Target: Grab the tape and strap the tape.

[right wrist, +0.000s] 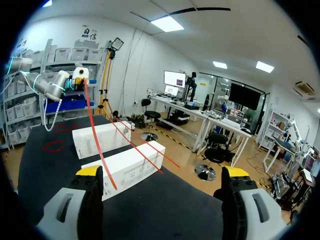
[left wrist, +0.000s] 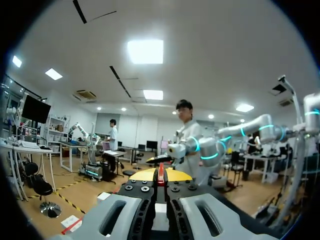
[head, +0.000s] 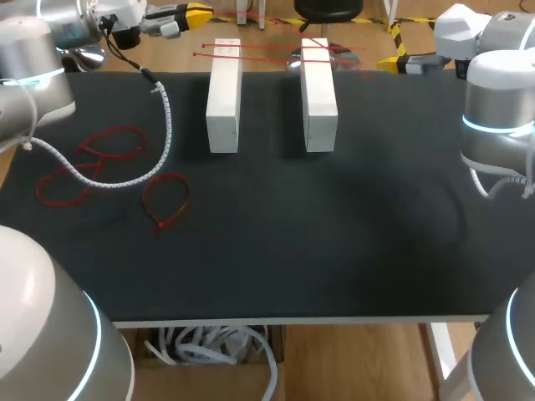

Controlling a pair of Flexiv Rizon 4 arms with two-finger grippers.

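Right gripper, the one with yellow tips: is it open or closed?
Open: the right gripper has its two yellow-tipped fingers standing far apart, with nothing held between them.

Left arm point(head: 29, 71) and right arm point(head: 499, 125): silver-grey, cyan light rings. White spiral-wrapped cable point(head: 167, 125) on the left. Right pincer point(right wrist: 162, 175): grey fingers point(right wrist: 75, 210), yellow tips.

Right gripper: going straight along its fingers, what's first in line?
Probably the end of the nearer white block, where red zip ties lie across it. Height is unclear, so the open right gripper might pass over.
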